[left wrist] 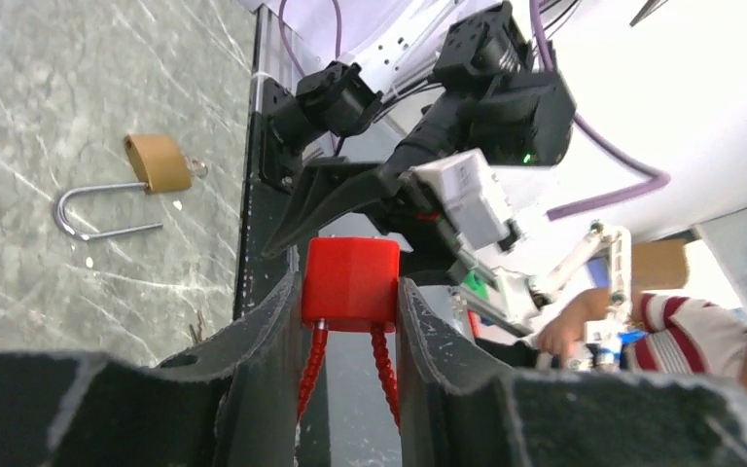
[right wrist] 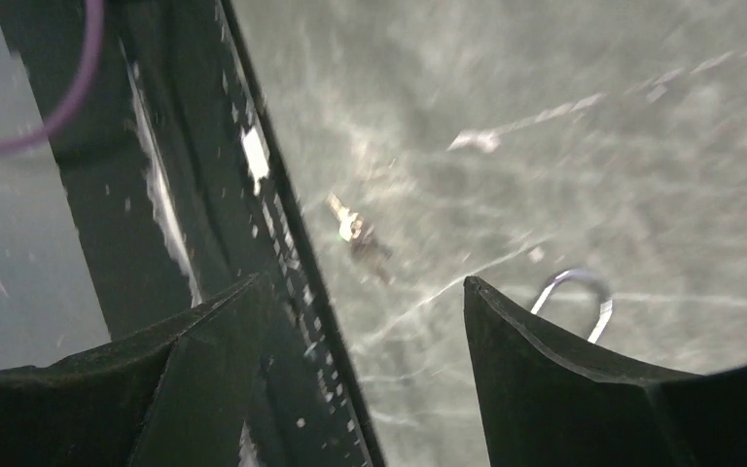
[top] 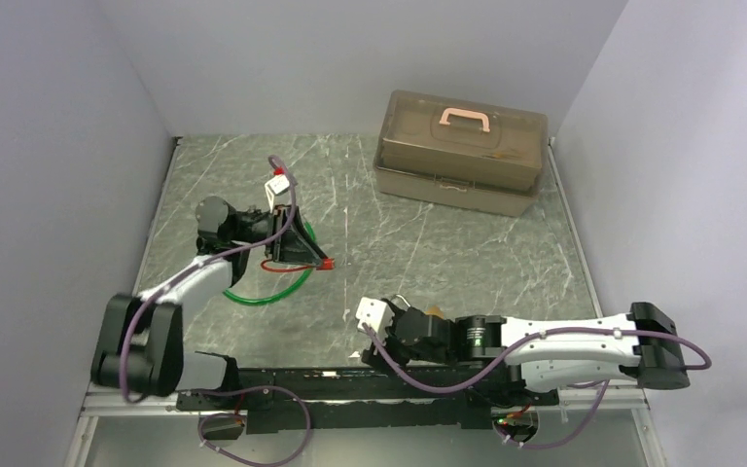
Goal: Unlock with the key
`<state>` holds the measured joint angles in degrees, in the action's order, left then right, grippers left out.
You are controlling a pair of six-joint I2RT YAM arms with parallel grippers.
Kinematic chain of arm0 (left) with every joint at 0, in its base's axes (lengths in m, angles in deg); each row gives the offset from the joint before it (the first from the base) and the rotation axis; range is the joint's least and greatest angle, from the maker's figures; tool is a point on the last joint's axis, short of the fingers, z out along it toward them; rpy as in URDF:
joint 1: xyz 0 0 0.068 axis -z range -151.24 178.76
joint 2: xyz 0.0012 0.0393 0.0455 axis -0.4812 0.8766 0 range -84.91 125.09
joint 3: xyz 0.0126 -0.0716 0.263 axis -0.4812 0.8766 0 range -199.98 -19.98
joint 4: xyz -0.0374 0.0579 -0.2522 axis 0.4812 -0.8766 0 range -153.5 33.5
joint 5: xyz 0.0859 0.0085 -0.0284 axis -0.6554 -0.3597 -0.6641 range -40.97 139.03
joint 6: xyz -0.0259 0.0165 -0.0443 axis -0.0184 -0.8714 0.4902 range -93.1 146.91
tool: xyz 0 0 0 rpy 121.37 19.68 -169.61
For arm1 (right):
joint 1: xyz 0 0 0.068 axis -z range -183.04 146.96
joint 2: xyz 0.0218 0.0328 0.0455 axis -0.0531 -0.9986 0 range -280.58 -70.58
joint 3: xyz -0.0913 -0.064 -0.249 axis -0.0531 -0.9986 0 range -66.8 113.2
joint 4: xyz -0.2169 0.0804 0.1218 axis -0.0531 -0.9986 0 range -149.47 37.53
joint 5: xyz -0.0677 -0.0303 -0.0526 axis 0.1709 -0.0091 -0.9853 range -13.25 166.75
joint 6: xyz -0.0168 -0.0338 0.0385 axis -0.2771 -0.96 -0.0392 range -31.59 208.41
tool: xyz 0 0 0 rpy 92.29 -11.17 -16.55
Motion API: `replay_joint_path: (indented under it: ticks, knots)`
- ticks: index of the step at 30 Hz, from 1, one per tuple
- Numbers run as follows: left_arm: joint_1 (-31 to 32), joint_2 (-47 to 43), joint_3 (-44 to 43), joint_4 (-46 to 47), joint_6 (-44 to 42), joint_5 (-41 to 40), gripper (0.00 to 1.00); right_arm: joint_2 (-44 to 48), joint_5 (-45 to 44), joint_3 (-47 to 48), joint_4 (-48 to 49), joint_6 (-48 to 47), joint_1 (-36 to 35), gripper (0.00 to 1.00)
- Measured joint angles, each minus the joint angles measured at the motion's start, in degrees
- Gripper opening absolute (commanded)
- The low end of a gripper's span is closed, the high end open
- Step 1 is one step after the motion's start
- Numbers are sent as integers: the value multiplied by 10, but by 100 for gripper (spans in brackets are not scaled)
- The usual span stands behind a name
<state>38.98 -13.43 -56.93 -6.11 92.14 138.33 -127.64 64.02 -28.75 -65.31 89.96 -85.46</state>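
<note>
The small metal key [right wrist: 355, 232] lies on the grey counter [right wrist: 593, 117] ahead between the right gripper's [right wrist: 362, 287] parted jaws, while the left gripper's [left wrist: 348, 294] jaws clamp a red plastic lock [left wrist: 350, 270].

Brass-coloured padlock [left wrist: 159, 161] body with a dull sheen, and a bright polished metal shackle [left wrist: 117, 233]. The red lock [left wrist: 350, 280] looks like smooth moulded plastic, its cable [left wrist: 381, 375] ribbed. Table [left wrist: 58, 78] shows a veined stone finish. Toolbox [top: 462, 161]: translucent smoky plastic.

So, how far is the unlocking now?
Done, it seems: the brass padlock lies on the table with its shackle open. In hand: the left hand grips a red cable lock; the right hand is open and empty. To do: perhaps opening the red lock.
</note>
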Motion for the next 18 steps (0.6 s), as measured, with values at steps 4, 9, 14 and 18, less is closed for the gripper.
replay_joint_path:
  ticks: [4,9,14,18]
  knots:
    - [0,122,26,217,173,0,0,-35,43,-49,23,47,16,75]
    - [1,161,34,296,265,5,54,-75,88,-59,71,72,57,73]
    - [0,156,5,341,295,5,89,-133,124,-59,121,71,79,69]
    - [0,157,7,349,281,6,99,-176,133,-59,151,65,85,63]
